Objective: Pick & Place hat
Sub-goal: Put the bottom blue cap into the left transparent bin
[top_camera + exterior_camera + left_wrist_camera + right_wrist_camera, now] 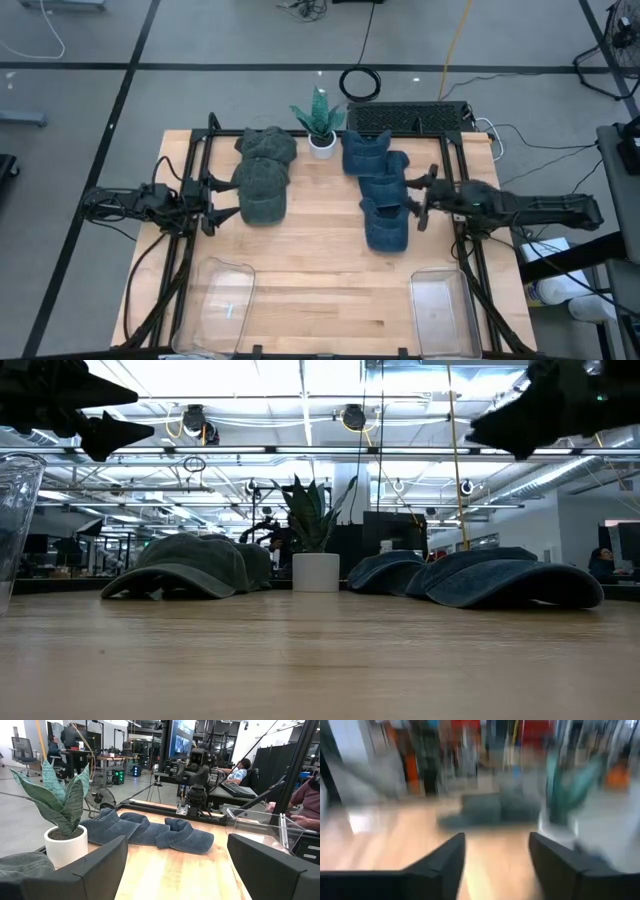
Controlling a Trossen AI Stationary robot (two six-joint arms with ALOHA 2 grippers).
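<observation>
Two green caps (263, 187) lie overlapping at the table's far left, and they show in the low view (185, 568). Three blue denim caps (383, 190) lie in an overlapping row at the far right; they also show in the left wrist view (150, 832). My left gripper (222, 200) is open and empty, raised at the left edge, beside the nearer green cap. My right gripper (418, 200) is open and empty, raised at the right edge beside the blue caps. Its wrist view is blurred.
A potted snake plant (320, 125) stands at the far middle between the two groups of caps. Two clear plastic bins (222, 305) (441, 312) stand at the near edge, left and right. Bare wood lies in the table's middle (320, 260). A black box with a mesh top stands beyond the far edge.
</observation>
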